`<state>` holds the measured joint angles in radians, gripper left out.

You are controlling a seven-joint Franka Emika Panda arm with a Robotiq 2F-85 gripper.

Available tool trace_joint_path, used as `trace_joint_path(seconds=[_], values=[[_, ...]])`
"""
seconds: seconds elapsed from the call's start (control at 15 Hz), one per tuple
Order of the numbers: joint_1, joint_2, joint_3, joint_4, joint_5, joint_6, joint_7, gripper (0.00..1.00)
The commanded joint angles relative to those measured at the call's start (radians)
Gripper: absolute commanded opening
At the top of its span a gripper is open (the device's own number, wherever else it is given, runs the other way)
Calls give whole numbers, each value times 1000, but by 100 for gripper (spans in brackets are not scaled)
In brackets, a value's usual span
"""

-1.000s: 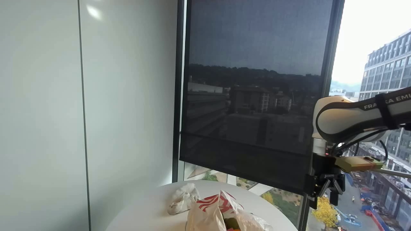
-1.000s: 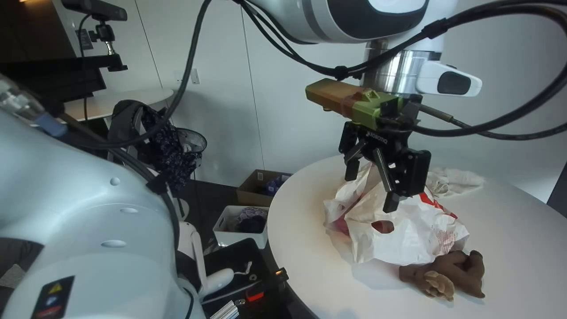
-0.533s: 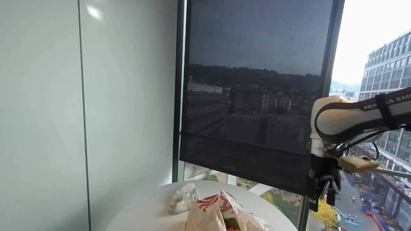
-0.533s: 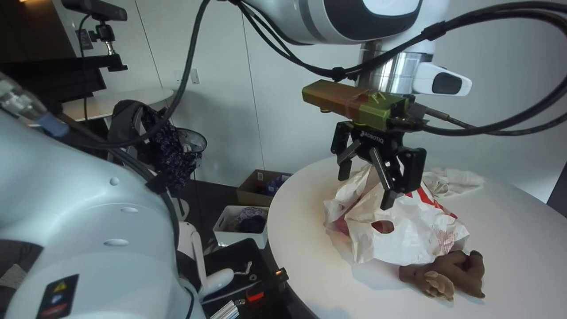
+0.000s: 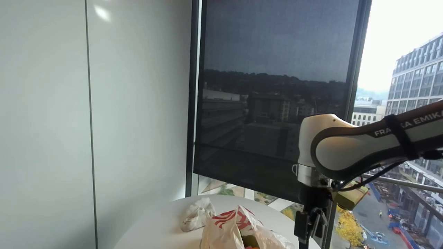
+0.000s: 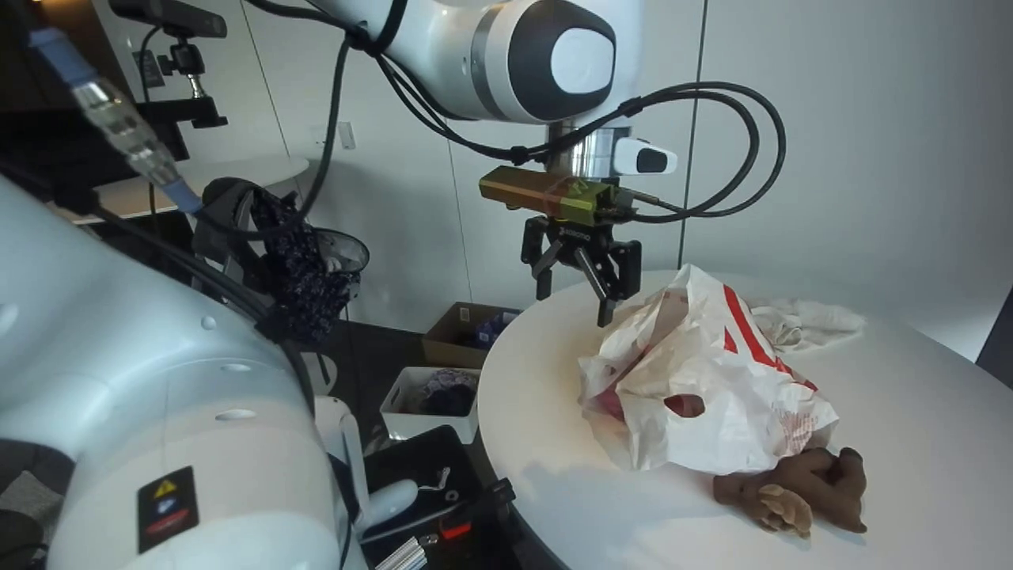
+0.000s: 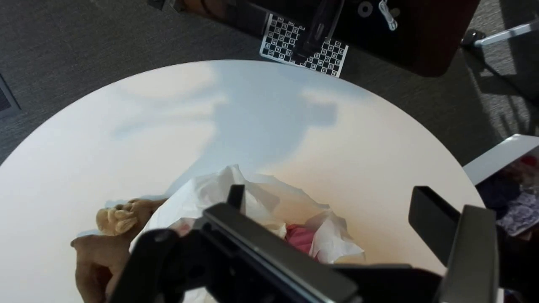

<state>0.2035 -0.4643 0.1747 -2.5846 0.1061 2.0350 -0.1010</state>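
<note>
White plastic printed in red made up the bag (image 6: 716,376), which sat on the round table (image 6: 522,396). In an exterior view it lay at about four o'clock from the gripper (image 6: 575,299), which hung above the table, near the bag but apart from it. Its jaws stood released, spread wide with nothing between them. The step in hand looked like empty-handed positioning beside the bag; any next move there would have called for lining up the fingertips with its mouth and minding the loose plastic. From the bag, a brown animal figure (image 6: 809,479) lay between four and five o'clock, a crumpled white bundle (image 6: 807,324) at two.

An exterior view showed a green thing (image 5: 248,240) in the bag's mouth and a window blind (image 5: 273,103) towards twelve o'clock, but no brown animal figure. Only the wrist view took in a checkered board (image 7: 284,40), between twelve and one o'clock past the table's rim; it also looked down on a red thing (image 7: 301,237) among the bag's folds.
</note>
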Motion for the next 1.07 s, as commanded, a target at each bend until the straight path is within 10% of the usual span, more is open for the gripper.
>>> trace_joint_path(seconds=[0.0,1.0], values=[[8,7,-10,4,-4,0,4,100],[50,555,61,191,60,443,-33,100]])
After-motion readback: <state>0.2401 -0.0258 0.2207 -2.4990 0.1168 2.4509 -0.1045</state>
